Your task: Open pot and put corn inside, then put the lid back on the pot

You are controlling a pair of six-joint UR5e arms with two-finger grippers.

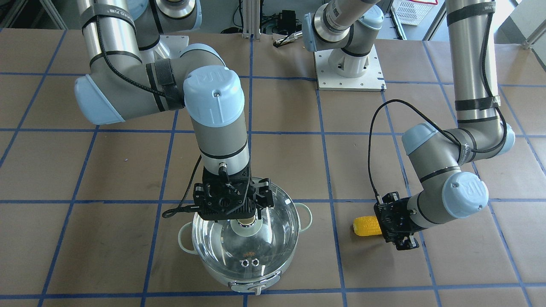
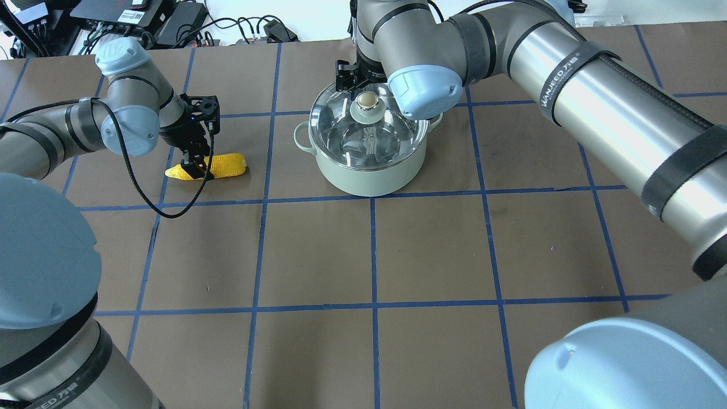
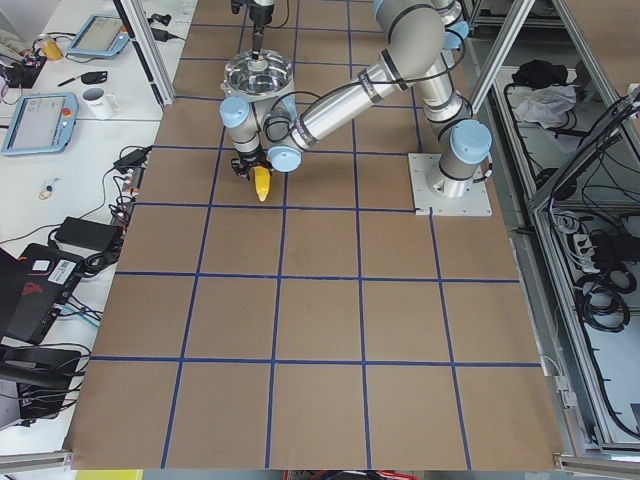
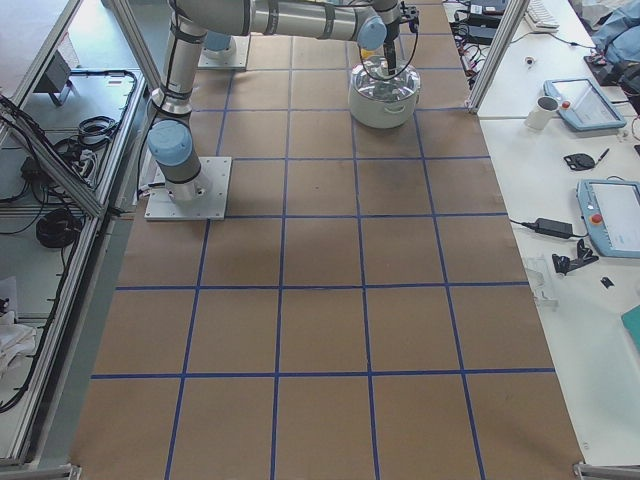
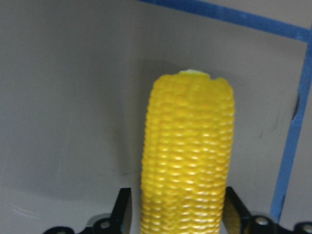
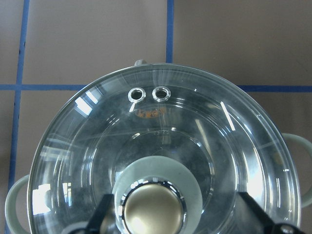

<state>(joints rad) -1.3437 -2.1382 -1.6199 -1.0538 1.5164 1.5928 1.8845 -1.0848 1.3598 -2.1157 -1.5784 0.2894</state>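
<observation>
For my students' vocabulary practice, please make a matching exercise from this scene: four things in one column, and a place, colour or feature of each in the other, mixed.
Things:
1 corn
2 knob
3 pot
4 tape lines

Descriptions:
a has two loop handles
b between the fingers of the left gripper
c blue
d between the fingers of the right gripper

Pairs: 1-b, 2-d, 3-a, 4-c

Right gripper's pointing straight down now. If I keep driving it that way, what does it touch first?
Most likely the knob of the lid: the right gripper is open, a finger either side of it. Depth is unclear, so the fingertips could reach the glass first.
</observation>
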